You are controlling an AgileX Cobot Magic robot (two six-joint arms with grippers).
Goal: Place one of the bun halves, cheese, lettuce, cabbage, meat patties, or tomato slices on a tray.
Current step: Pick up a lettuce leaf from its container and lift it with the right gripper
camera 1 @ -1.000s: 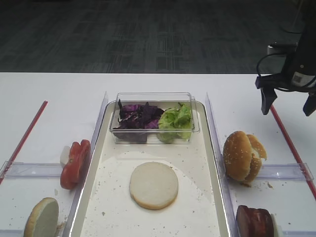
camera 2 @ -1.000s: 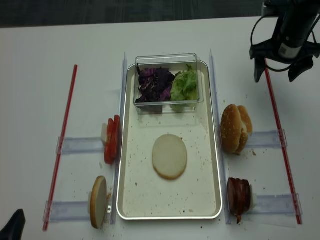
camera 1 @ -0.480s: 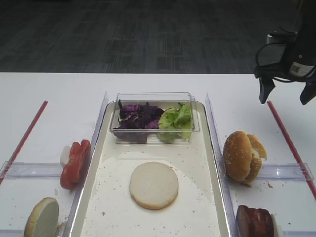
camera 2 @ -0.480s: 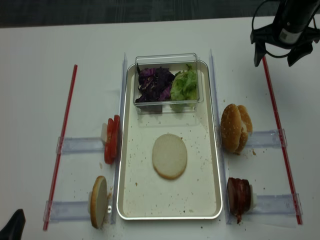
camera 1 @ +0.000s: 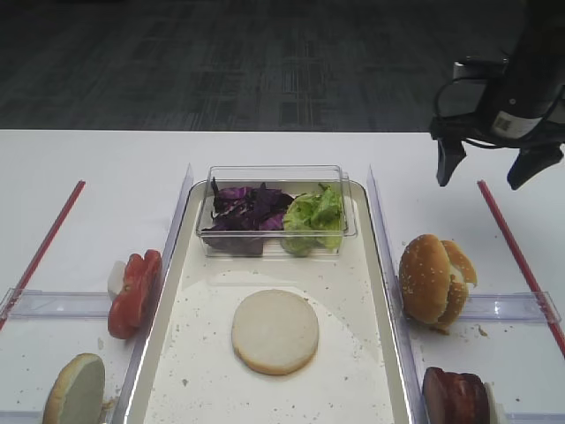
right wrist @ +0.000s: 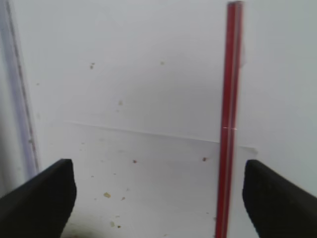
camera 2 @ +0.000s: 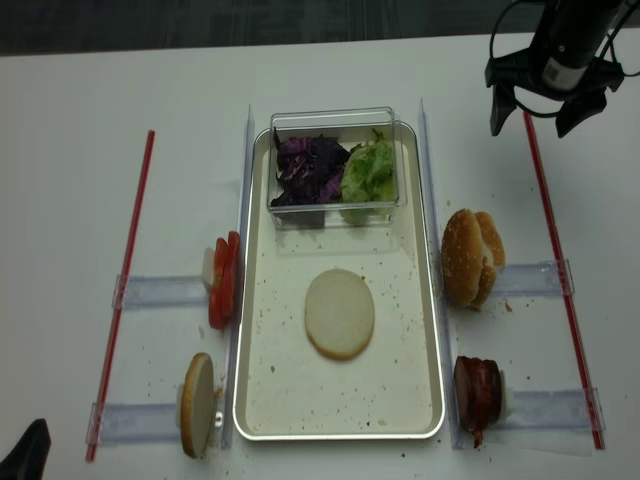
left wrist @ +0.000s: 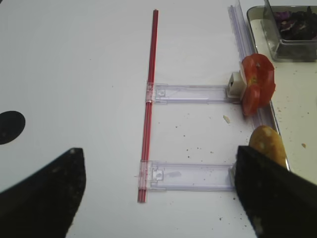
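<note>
Right hand (camera 1: pixel 481 168) wide open, empty, above tabletop (camera 1: pixel 97 168) near red strip (camera 1: pixel 516 252). Left hand (left wrist: pixel 158 198) open, empty. One bun half (camera 1: pixel 274 331) lies on tray (camera 1: pixel 375 265).

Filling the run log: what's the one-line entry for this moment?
right gripper: open, empty, above table | left gripper: open | bun half: cut face up on tray

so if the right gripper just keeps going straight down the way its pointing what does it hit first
Probably bare white table. The right gripper hangs open, pointing down; its wrist view shows only tabletop between the fingers, with the red strip near one finger. Height above the table is unclear.
</note>
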